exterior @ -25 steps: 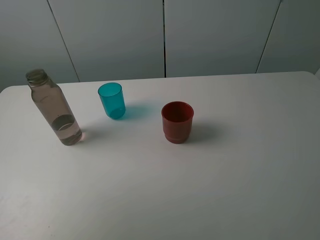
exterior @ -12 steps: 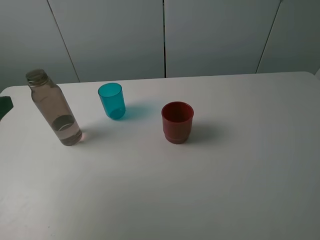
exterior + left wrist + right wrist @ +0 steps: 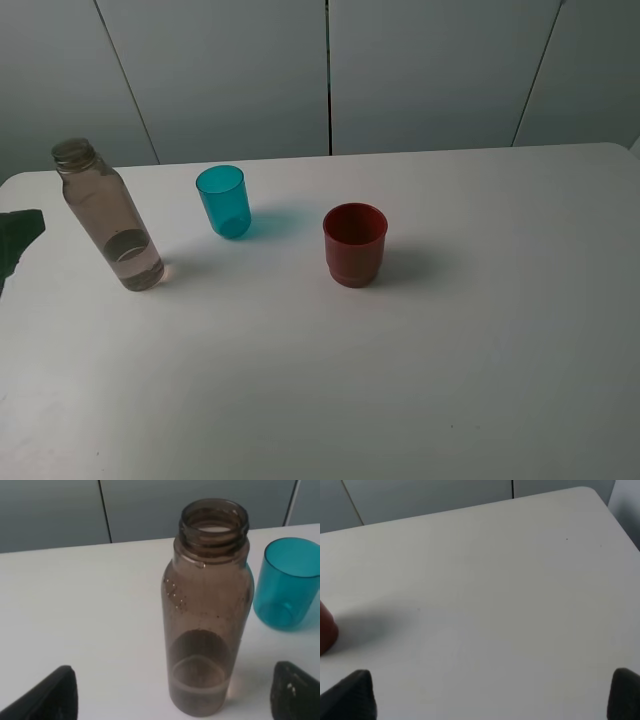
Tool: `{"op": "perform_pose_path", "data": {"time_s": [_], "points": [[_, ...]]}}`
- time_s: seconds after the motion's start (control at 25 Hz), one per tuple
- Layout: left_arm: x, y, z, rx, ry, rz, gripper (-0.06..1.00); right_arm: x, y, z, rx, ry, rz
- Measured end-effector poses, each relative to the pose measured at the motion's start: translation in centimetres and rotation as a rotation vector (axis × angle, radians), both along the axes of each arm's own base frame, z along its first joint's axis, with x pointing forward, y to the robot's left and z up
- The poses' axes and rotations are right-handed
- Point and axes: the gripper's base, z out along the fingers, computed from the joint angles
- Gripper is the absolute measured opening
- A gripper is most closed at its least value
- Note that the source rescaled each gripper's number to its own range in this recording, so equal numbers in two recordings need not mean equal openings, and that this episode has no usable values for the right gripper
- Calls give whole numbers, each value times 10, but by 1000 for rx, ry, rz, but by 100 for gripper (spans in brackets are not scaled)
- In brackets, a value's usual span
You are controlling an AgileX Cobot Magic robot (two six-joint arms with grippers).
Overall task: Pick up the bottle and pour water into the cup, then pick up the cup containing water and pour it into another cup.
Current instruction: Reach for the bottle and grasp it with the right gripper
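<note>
The bottle (image 3: 105, 215) stands upright and uncapped at the table's left, with a little water at its bottom. To its right is the teal cup (image 3: 223, 200), and further right the red cup (image 3: 354, 243), both upright. In the left wrist view my left gripper (image 3: 172, 690) is open, its dark fingers (image 3: 50, 697) wide on either side of the bottle (image 3: 207, 615) and not touching it; the teal cup (image 3: 287, 582) shows beyond. One dark finger (image 3: 18, 235) pokes in at the left edge of the exterior view. My right gripper (image 3: 490, 695) is open over bare table.
The white table (image 3: 450, 350) has a rounded far right corner (image 3: 590, 492) and grey wall panels behind it. A sliver of the red cup (image 3: 325, 630) shows at the edge of the right wrist view.
The left gripper's finger has come into the exterior view from the left edge and moved toward the bottle. The bottle and both cups have not moved.
</note>
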Motion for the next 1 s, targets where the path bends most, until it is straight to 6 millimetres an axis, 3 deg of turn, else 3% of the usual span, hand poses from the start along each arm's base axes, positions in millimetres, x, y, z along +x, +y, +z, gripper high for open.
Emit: {"op": "perform_pose_path", "data": {"time_s": [0.16,1.0], "points": [[-6,0,-9,-30,-64,3,93,0,0,0,0,0,0],[4,0,0,87,-275,-24,93,0,0,0,0,0,0]]}}
